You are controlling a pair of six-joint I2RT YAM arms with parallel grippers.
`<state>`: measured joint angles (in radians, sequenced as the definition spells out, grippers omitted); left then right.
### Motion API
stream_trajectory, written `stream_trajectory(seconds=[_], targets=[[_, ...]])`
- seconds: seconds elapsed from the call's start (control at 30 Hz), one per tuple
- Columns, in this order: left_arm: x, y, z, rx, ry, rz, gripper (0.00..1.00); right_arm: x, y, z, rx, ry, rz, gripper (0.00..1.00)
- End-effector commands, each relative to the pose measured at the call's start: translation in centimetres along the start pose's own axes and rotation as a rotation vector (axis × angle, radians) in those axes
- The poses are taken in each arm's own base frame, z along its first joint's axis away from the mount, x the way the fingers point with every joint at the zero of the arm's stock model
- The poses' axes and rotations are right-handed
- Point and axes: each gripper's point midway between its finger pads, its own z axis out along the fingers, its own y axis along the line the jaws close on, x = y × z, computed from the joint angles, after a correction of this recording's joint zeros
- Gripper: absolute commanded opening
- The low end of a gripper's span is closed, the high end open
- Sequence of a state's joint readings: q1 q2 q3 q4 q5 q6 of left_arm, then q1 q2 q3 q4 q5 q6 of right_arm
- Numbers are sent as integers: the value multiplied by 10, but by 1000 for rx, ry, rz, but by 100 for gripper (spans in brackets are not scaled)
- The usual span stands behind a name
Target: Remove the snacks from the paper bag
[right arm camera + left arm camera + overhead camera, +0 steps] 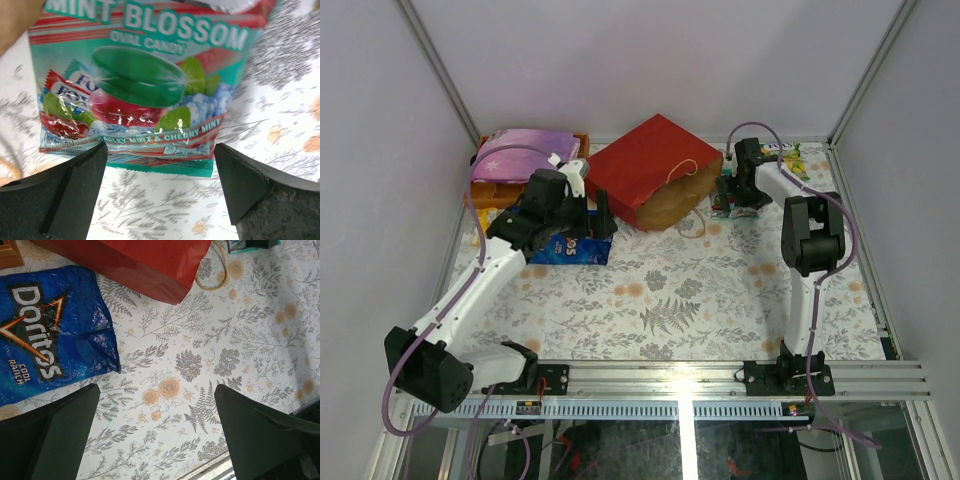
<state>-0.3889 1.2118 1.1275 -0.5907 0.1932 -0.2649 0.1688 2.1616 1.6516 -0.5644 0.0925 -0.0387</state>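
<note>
Right tool (160, 150) hangs spread over the mint packet (145, 85); left tool (157, 390) is spread beside the Doritos bag (45, 335). Next, probably, reach into the paper bag (645, 165).

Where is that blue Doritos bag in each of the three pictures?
Top external: Doritos bag left of centre, partly under the left arm.
Left wrist: Doritos bag fills the upper left.
Right wrist: not in it.
Shared landmark: the red paper bag, just beyond it in both.
</note>
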Motion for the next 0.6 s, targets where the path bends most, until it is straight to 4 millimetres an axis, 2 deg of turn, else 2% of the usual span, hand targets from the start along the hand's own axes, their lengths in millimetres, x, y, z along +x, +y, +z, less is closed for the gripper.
stream_trajectory(seconds=[0.0, 0.07, 0.27, 0.4, 0.57], targets=[[-12, 1, -2, -13, -23, 24, 100, -12, -35, 2, 45, 6, 10, 95], [-12, 2, -1, -16, -18, 23, 100, -18, -43, 9, 64, -6, 21, 95], [-12, 6, 1, -36, -13, 26, 100, -46, -48, 24, 54, -69, 49, 95], [-12, 7, 5, -43, -4, 25, 100, -65, -41, 25, 10, -122, 101, 95], [-10, 9, 7, -47, 4, 26, 100, -69, -23, 24, -61, -176, 202, 93]])
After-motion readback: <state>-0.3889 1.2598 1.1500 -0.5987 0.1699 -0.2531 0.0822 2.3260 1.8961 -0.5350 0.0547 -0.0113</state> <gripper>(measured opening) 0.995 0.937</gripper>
